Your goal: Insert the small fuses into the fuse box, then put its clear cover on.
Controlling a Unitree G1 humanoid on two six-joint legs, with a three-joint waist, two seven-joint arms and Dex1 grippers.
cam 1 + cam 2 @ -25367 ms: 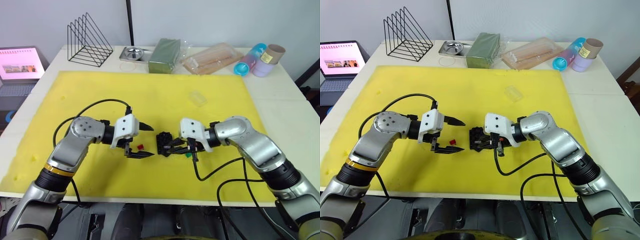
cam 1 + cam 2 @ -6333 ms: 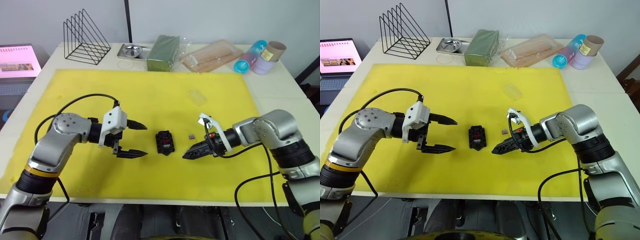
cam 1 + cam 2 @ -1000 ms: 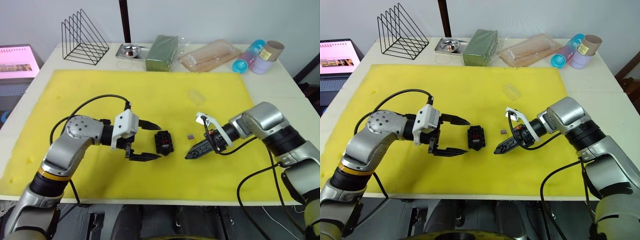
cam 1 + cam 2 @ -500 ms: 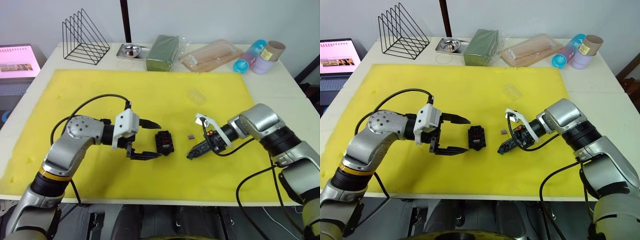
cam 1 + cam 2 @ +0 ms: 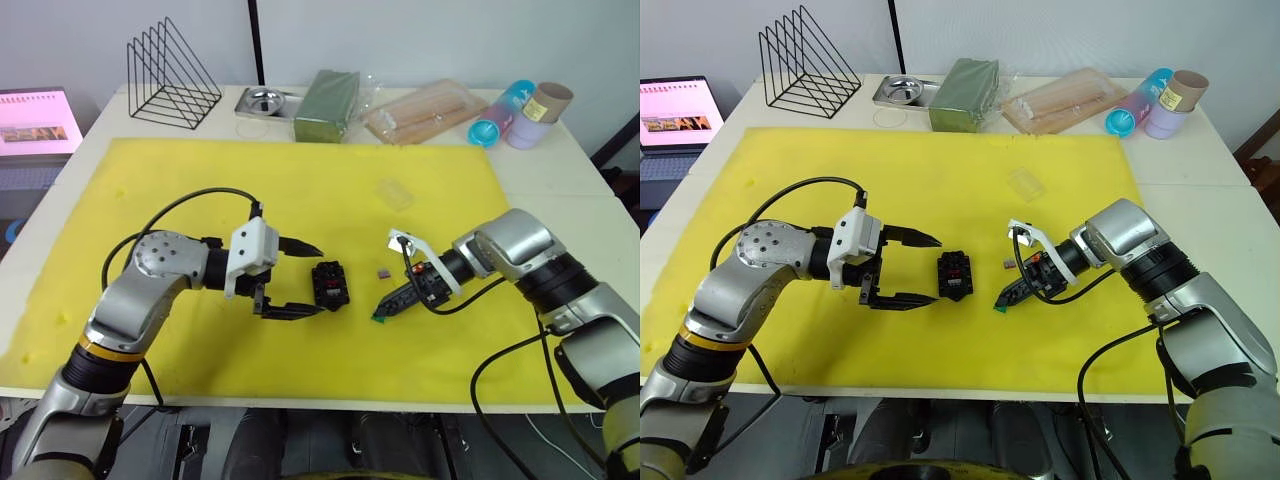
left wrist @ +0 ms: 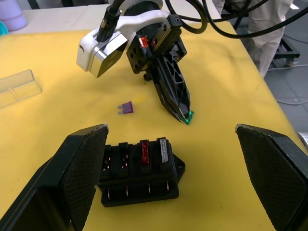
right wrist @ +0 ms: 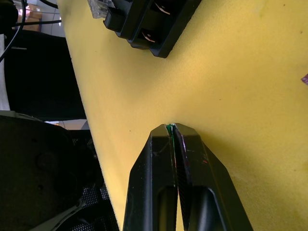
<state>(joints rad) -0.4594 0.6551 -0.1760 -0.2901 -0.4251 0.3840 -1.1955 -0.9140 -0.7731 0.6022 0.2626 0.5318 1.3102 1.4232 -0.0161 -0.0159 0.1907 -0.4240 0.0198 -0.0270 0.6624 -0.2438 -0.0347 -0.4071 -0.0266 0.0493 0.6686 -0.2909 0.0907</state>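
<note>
Tiny green blade fuse [image 6: 188, 116] pinched in right gripper [image 6: 185, 112] beside small black slotted fuse box [image 6: 139, 172]; left gripper [image 5: 305, 279] spread wide above and just left of box.

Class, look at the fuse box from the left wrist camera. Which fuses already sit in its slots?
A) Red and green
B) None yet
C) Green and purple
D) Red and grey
D: the fuse box holds a red fuse and a grey fuse side by side; the purple fuse lies on the yellow mat, and the green fuse is pinched at the tip of the right end effector.
</note>
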